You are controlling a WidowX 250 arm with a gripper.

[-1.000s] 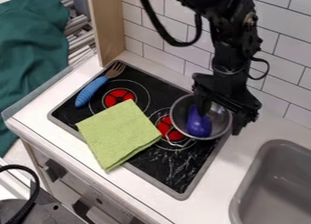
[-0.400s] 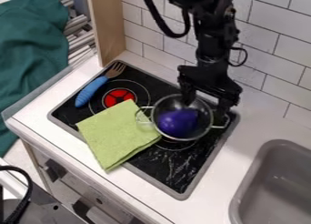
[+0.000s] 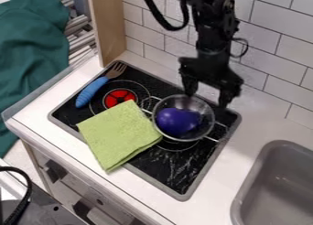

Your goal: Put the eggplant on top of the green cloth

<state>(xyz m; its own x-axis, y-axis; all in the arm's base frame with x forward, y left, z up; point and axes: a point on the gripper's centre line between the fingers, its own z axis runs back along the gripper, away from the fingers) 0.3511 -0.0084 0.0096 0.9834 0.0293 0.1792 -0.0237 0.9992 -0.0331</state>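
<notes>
Black two-finger gripper (image 3: 207,99) up by the far rim of the pot, fingers spread wide, nothing pinched between them, and the purple, glossy toy eggplant (image 3: 176,121) lies down inside that shiny round metal pot (image 3: 194,103)! Trouble spots, left to right: the folded lime-green cloth (image 3: 116,137) could ruck up or slide if a low carry drags across it, and a rounded eggplant dropped from high might roll right off. Next, the pot's left handle sits near the cloth's edge, so one shove could push the fabric away. Inside, curved walls leave little room beside the eggplant; a fingertip could catch the rim and tip the whole pot, or a grip too shallow could let that smooth skin squirt free

Now the textures, from the left! Loose teal fabric (image 3: 30,45) in soft creases, then a fork (image 3: 92,92) with a ridged blue handle and brown tines, lying on the black cooktop (image 3: 159,174), scuffed toward its near corner. Matt, slightly nubbly cloth, roughly square, one corner over the white counter (image 3: 214,183). Thin wire loops for pot handles, bright curved metal between, and out on the right a smooth grey sink (image 3: 252,183) with rounded corners
</notes>
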